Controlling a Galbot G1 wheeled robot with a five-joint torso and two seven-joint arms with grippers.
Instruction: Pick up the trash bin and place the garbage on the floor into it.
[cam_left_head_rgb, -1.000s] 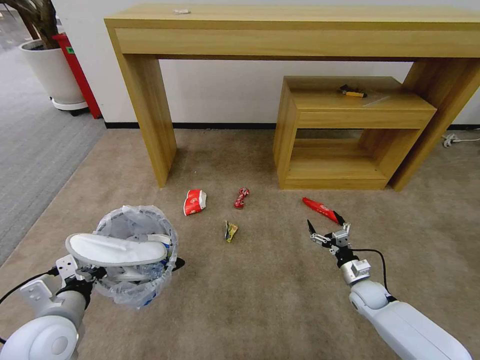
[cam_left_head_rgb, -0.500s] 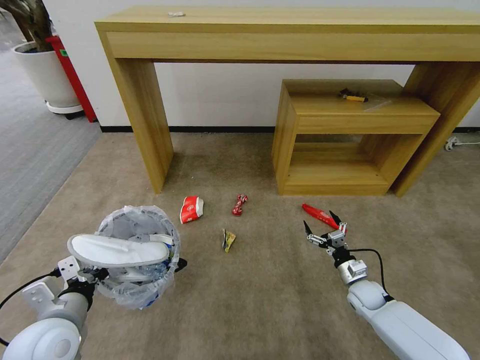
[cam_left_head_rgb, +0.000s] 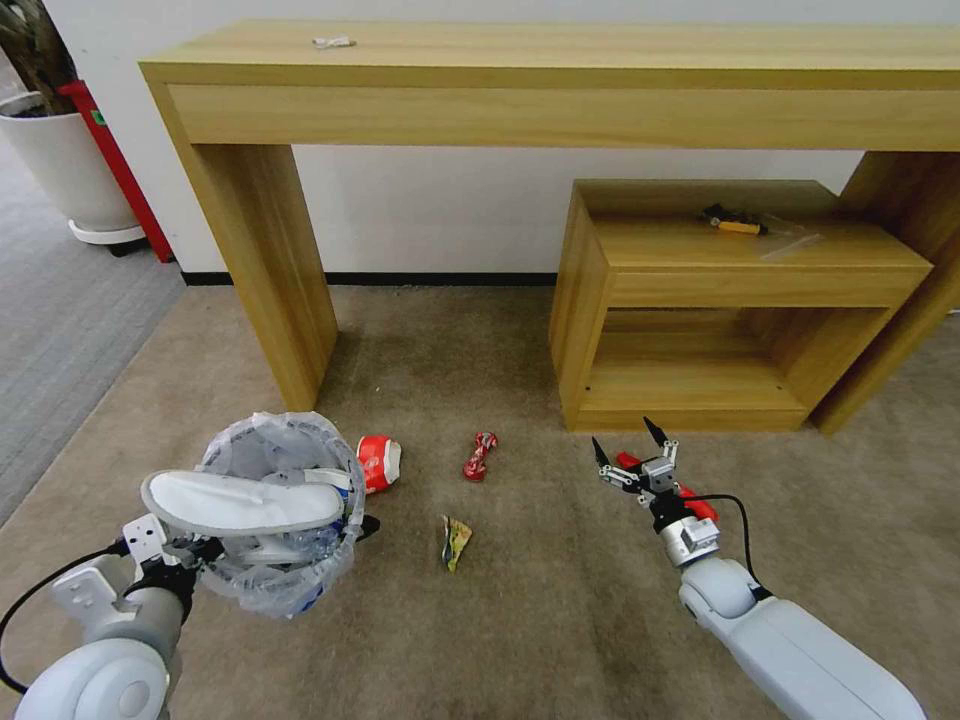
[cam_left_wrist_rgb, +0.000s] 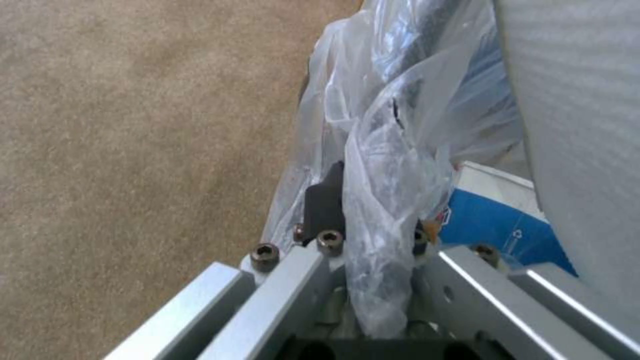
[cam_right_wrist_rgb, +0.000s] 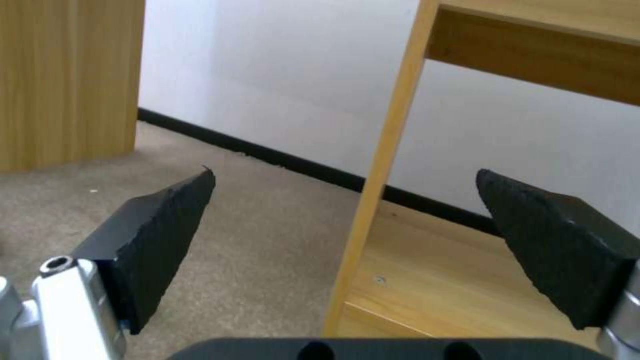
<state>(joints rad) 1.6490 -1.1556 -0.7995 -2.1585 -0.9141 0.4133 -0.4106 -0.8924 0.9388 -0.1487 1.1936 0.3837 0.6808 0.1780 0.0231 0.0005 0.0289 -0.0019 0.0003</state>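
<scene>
Under the right gripper (cam_left_head_rgb: 633, 449), fingers spread wide, red wrapper (cam_left_head_rgb: 700, 503) now lies, vs ahead of them 1 s ago; pick isn't close. L gripper (cam_left_wrist_rgb: 373, 240) fingers clamp trash bin (cam_left_head_rgb: 285, 520) rim
</scene>
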